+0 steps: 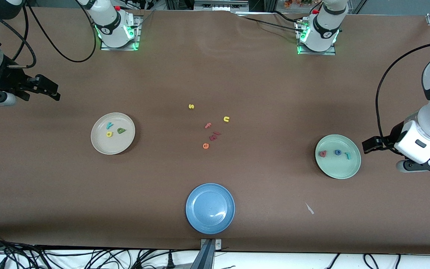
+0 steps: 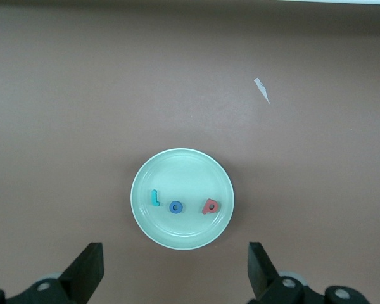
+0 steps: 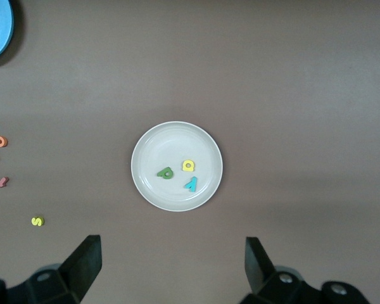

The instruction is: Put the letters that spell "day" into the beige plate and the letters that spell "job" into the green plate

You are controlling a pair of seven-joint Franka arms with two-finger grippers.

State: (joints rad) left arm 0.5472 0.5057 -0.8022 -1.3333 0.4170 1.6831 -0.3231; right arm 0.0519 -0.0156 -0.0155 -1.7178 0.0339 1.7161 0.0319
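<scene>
Sorting looks done (3 letters per plate), so the left gripper (image 2: 174, 278) and right gripper (image 3: 171, 272) hover wide open and empty over the counter's ends, above the green plate (image 1: 349, 170) and beige plate (image 1: 101, 145).

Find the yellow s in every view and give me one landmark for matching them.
Front view: the yellow s lies on the bare table, farther from the camera than the pink f.
Left wrist view: not in it.
Right wrist view: the s sits near the picture's edge, beside the f.
Shared landmark: the beige plate, in both views that show the s.
</scene>
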